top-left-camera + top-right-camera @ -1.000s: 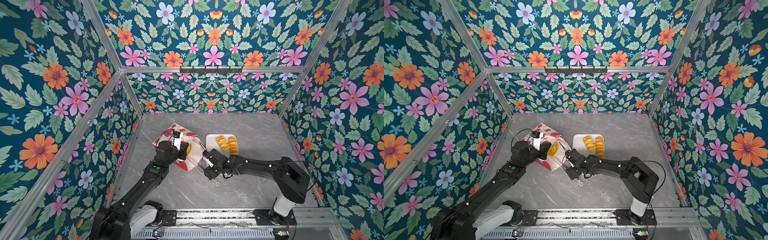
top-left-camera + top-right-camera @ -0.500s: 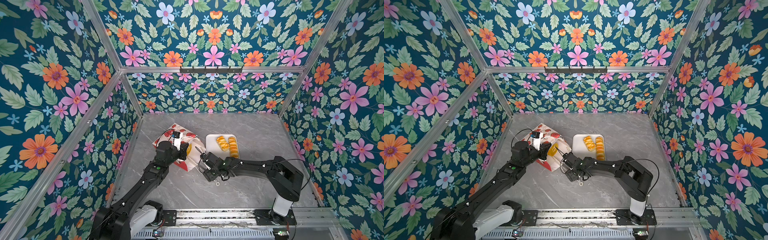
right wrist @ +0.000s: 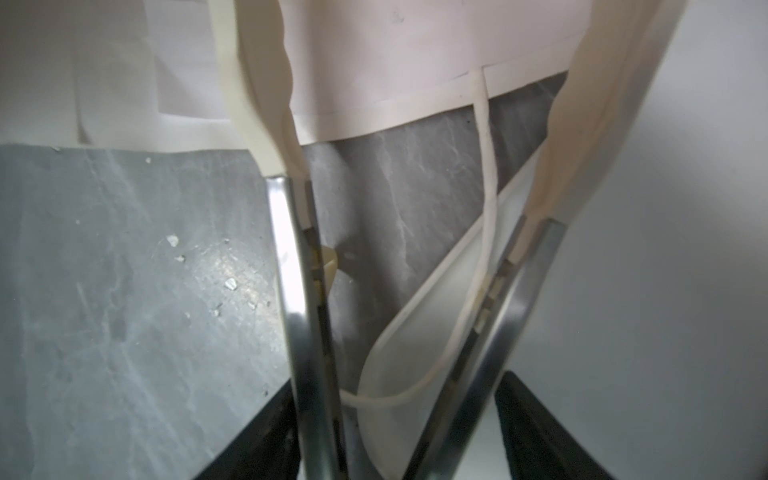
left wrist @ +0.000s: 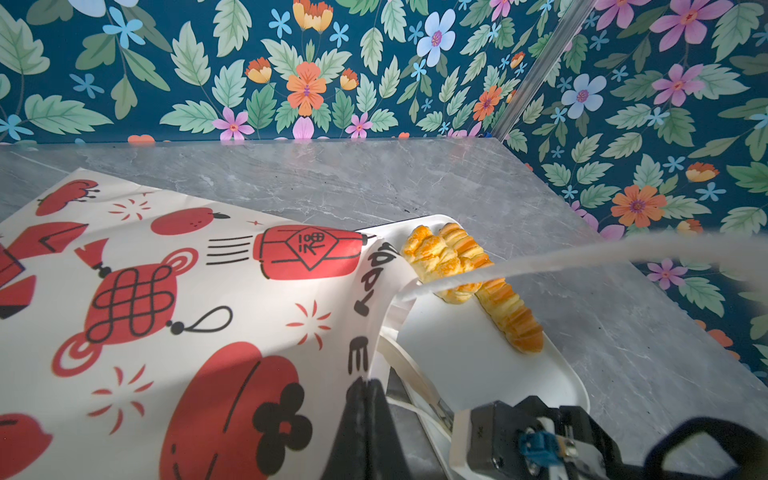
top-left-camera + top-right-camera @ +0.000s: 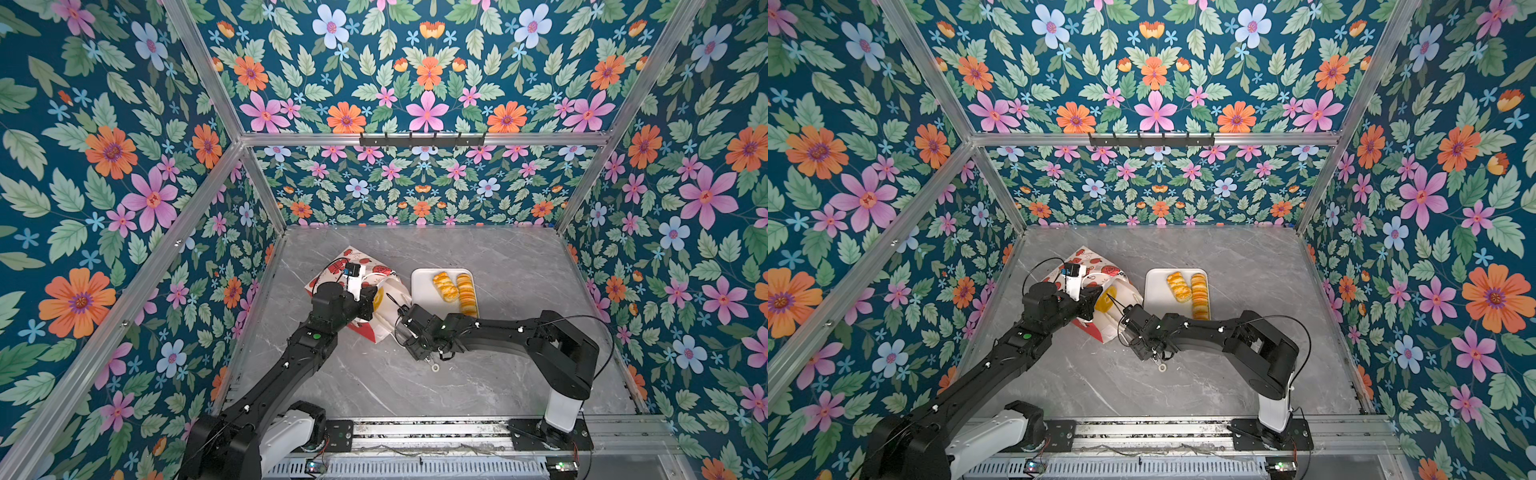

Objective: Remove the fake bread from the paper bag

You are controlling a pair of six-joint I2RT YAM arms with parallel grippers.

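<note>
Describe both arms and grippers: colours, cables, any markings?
Both arms are black jointed links on white base housings: left arm, right arm. The left carries a green dot and a white wrist camera with a blue connector. A thin black cable loops over the right. The right gripper has silvery metal fingers with cream tips.

Walls [image 5: 428, 83] papered in dark teal with pink, orange and pale-blue flowers and green leaves close in the back and both sides. Silver aluminium bars [image 5: 540, 139] frame the panels, and a black hook rail [image 5: 422, 141] sits on the rear crossbar. The tabletop [image 5: 478, 249] is grey marble-look with white veins and evenly lit. A metal rail [image 5: 436, 428] runs along its front edge.
</note>
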